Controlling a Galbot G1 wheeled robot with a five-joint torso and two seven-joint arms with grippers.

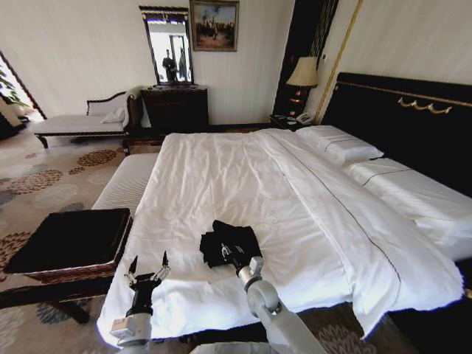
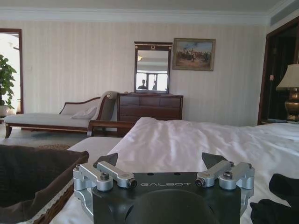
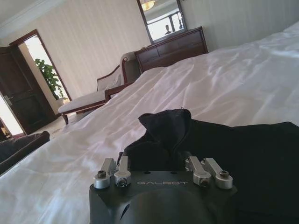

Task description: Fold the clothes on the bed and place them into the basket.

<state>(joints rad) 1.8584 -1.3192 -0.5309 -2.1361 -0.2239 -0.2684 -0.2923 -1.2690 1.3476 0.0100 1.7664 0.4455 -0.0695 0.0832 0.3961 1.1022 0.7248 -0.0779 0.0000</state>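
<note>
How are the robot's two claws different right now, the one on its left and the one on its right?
The left gripper hangs open over bare white duvet near the bed's foot edge, holding nothing; the right gripper is down at the black T-shirt, its fingertips buried in the bunched fabric. The left gripper sits nearer the basket; the right gripper reaches farther onto the bed. Both are the same dark body with silver finger links.

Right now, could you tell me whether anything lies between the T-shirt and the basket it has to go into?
Only the left hand, open, hovering over the duvet between the T-shirt and the basket. Otherwise that stretch of the bed is bare white duvet, and the basket sits just past the bed's edge. The right hand is at the T-shirt.
</note>
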